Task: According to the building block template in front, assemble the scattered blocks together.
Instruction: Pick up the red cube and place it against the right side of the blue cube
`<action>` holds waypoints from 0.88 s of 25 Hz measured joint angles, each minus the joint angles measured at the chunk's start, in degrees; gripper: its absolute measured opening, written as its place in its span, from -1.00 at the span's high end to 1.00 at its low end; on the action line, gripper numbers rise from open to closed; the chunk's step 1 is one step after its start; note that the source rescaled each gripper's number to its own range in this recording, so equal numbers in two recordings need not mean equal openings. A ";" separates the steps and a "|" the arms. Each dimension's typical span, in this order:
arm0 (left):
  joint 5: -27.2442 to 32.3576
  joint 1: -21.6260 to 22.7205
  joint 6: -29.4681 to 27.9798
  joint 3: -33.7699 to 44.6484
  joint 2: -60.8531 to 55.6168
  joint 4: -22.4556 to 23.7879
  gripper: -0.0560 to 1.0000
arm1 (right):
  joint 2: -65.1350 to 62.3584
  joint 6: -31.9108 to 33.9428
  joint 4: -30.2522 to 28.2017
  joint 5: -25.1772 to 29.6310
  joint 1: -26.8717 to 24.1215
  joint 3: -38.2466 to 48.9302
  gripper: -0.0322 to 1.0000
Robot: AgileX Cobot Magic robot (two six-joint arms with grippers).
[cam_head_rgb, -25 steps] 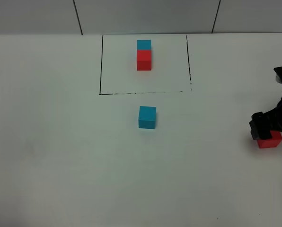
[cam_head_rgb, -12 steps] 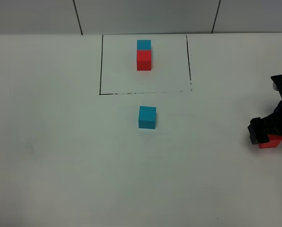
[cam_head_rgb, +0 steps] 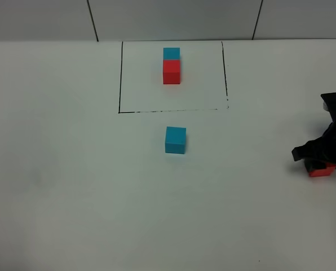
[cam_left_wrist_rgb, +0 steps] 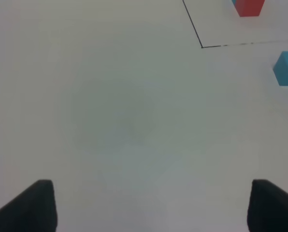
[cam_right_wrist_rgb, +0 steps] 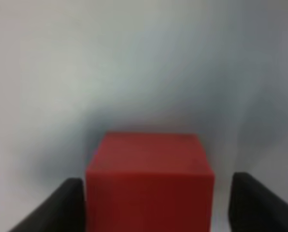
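Observation:
The building block template is a cyan cube (cam_head_rgb: 171, 53) joined to a red cube (cam_head_rgb: 171, 72) inside a thin black rectangle outline (cam_head_rgb: 120, 79) at the far middle. The loose cyan cube (cam_head_rgb: 175, 140) sits just in front of the outline and also shows in the left wrist view (cam_left_wrist_rgb: 286, 68). The loose red cube (cam_head_rgb: 322, 170) lies at the far right, mostly covered by my right gripper (cam_head_rgb: 319, 157). In the right wrist view the red cube (cam_right_wrist_rgb: 150, 174) sits between the open fingers (cam_right_wrist_rgb: 62, 208), with a gap on one side. My left gripper (cam_left_wrist_rgb: 153, 212) is open and empty over bare table.
The white table (cam_head_rgb: 72, 169) runs to a grey wall (cam_head_rgb: 173, 17) at the back. The left wrist view shows a corner of the outline (cam_left_wrist_rgb: 202, 47) and the template's red cube (cam_left_wrist_rgb: 249, 7). My left arm is out of the exterior view.
My right gripper has sunk lower over the red cube and shifted slightly left, hiding more of it. The cubes and the left gripper's surroundings have not moved.

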 joint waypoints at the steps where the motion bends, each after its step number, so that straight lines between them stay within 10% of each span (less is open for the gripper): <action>1: 0.00 0.00 0.00 0.00 0.00 0.00 -0.75 | 0.00 0.14 0.00 0.00 0.00 0.00 0.94; 9: 0.00 0.00 0.00 0.00 0.00 0.00 -0.74 | 0.00 -4.95 -0.27 6.16 2.29 -4.52 0.91; 16: 0.00 0.00 0.00 0.00 0.00 0.00 -0.74 | 0.77 -34.96 -1.46 13.97 16.21 -16.58 0.91; 22: 0.00 0.00 0.00 0.00 0.00 0.00 -0.74 | 9.37 -42.44 -2.23 21.08 25.86 -29.56 0.91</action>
